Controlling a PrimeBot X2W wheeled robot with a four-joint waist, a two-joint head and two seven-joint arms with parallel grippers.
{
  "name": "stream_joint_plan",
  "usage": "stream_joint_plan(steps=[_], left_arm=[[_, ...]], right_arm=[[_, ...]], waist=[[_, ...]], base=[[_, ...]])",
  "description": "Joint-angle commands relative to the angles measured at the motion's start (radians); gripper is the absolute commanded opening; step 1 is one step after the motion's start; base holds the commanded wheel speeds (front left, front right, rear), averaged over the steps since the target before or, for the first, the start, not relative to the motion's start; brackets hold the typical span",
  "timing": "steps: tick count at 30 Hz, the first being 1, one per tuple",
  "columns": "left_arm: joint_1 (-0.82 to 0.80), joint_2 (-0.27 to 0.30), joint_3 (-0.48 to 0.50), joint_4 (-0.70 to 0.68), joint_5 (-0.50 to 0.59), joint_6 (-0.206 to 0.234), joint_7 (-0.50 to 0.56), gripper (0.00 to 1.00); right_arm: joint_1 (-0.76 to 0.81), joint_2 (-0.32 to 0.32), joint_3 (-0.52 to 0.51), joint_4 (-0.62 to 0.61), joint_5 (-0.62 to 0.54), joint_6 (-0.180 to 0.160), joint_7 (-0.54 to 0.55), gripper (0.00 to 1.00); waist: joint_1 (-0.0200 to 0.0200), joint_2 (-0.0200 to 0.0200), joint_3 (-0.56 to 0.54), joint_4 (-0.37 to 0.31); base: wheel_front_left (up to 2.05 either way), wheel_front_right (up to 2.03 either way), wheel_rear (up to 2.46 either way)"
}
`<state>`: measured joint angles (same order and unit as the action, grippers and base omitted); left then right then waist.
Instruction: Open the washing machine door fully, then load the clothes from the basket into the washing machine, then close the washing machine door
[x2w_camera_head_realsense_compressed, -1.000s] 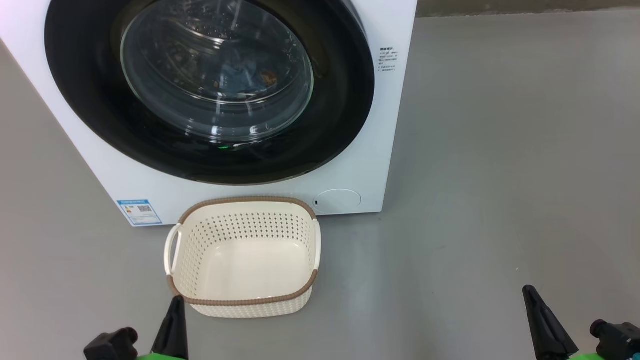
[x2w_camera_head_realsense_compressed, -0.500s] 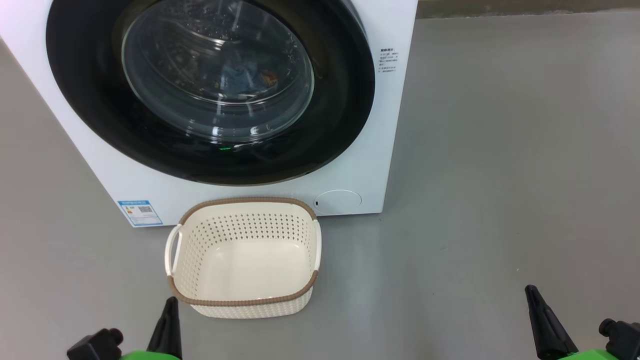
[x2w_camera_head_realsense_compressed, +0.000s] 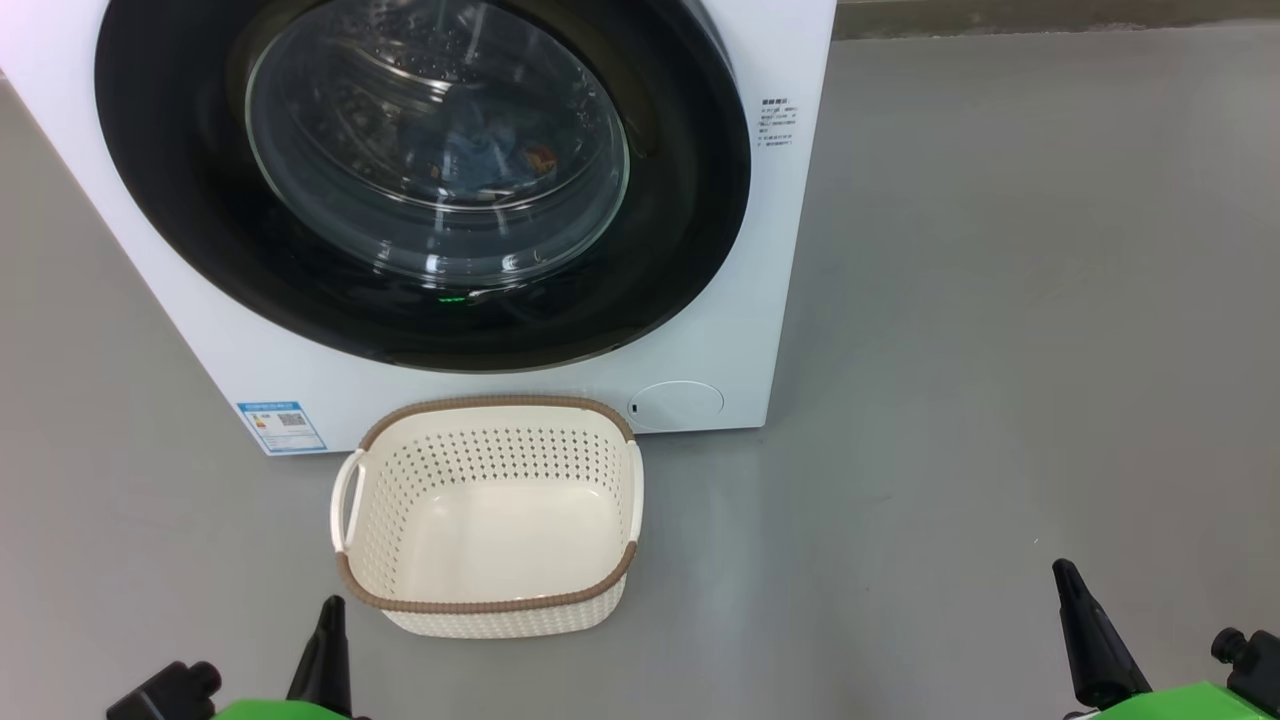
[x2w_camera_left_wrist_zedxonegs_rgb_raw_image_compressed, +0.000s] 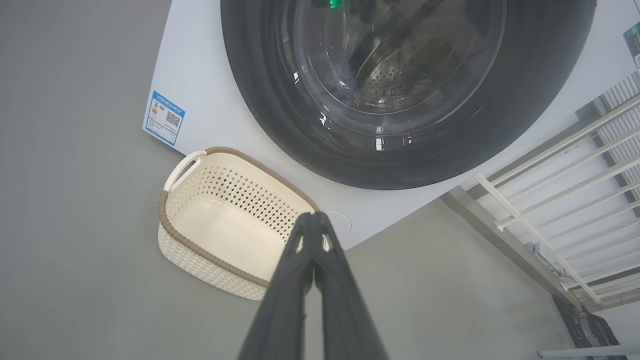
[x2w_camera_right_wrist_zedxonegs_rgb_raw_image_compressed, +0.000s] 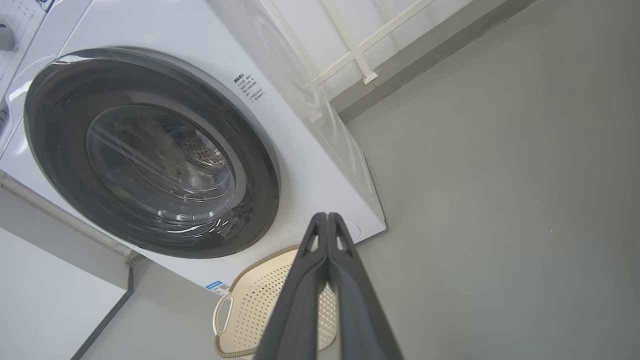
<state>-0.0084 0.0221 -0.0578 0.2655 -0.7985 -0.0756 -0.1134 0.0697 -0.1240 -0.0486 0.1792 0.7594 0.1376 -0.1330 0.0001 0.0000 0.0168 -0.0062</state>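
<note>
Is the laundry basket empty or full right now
Empty. The basket shows its bare cream floor in the head view, with no fabric inside.

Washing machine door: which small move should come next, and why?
Likely only parking the left pincer and right pincer, both shut: the washing machine door looks closed, the light blue garment lies behind its glass, and the basket is empty.

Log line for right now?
door shut | clothes inside washer | basket empty | left fingers shut, empty | right fingers shut, empty
</note>
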Motion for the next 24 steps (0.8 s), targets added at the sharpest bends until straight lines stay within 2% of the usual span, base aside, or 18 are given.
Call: stream_joint_plan(steps=[1, 24], left_arm=[[-0.046, 0.014, 0.023, -0.021, -0.033, -0.009, 0.007, 0.00], [-0.062, 0.018, 0.067, -0.021, -0.261, -0.023, 0.071, 0.00]], right_arm=[[-0.045, -0.006, 0.001, -0.019, 0.032, -0.003, 0.005, 0.00], [-0.083, 0.010, -0.008, 0.005, 0.280, -0.004, 0.068, 0.00]], waist=[[-0.0001, 0.0000, 0.000, 0.000], [-0.0001, 0.0000, -0.004, 0.002]], base=[[0.00, 0.00, 0.00], [0.00, 0.00, 0.00]])
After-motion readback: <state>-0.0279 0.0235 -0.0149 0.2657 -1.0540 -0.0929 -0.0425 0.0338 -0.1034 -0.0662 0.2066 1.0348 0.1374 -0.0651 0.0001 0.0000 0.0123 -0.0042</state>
